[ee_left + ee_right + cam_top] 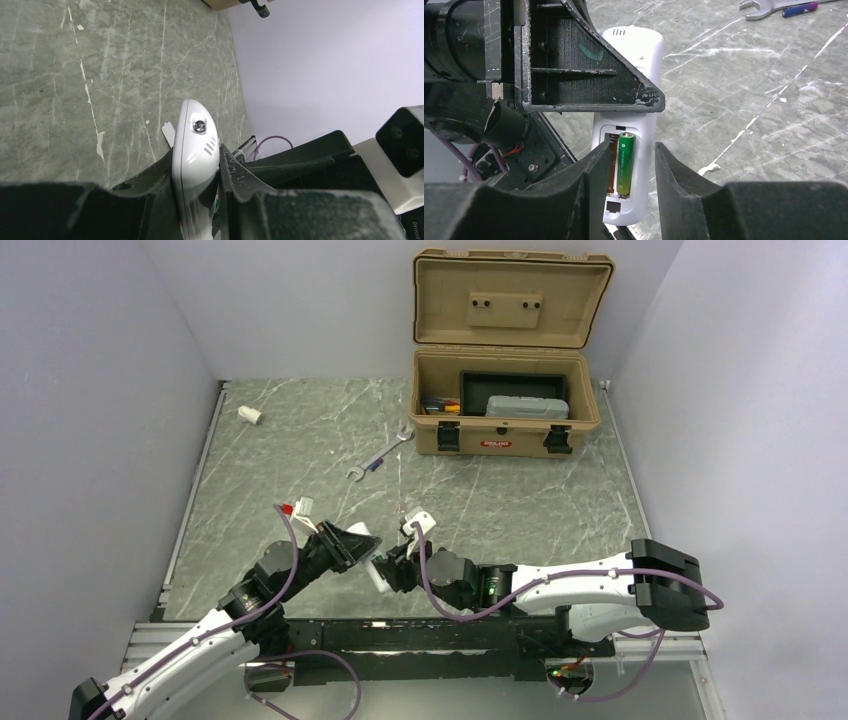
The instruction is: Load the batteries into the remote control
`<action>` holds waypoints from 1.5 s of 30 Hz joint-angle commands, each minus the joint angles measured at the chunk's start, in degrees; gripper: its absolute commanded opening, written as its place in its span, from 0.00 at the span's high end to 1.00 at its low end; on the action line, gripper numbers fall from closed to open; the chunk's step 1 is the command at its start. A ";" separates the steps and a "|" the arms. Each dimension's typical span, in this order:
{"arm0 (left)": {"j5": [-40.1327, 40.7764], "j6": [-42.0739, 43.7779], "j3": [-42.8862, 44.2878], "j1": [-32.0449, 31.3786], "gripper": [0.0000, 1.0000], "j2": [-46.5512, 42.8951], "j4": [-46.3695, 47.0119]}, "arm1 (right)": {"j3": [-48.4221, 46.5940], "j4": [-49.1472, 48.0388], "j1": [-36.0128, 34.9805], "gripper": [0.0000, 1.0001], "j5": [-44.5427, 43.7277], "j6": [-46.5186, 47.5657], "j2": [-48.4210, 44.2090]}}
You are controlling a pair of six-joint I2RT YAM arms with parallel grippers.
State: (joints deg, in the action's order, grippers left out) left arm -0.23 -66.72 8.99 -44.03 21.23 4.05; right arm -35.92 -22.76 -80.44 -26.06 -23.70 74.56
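Top external: I hold the remote control (379,576) raised above the bench (520,510), between both arms. Left wrist: left end effector (196,167) pinches it, steadying it for loading. Right wrist: right end effector (631,150) spread, flanking one seated battery (625,165).

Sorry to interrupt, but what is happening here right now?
The left arm's fingers clamp a slim white plastic remote control above the grey marbled table, its battery bay uncovered. One slim green battery sits in the bay; the slot beside it looks empty. The right arm's fingers stand open at that end.
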 commanded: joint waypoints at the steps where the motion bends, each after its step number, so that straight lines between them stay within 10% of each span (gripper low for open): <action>1: -1.15 -0.33 1.75 -0.22 1.00 -0.08 4.08 | -0.70 -0.35 0.05 0.58 -0.39 0.49 -0.92; 23: -5.94 -1.01 0.61 -0.14 1.00 2.37 8.67 | -3.31 9.04 0.01 0.38 2.75 5.74 -15.60; 45: -26.13 -0.36 6.60 -0.86 1.00 15.23 22.57 | 2.52 14.85 0.02 0.55 49.87 38.34 -28.12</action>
State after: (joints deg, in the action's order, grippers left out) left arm -20.51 -67.18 11.42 -44.36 35.31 18.85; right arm -29.87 -8.60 -80.34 13.76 10.44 45.56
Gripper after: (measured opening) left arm 0.302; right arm 0.469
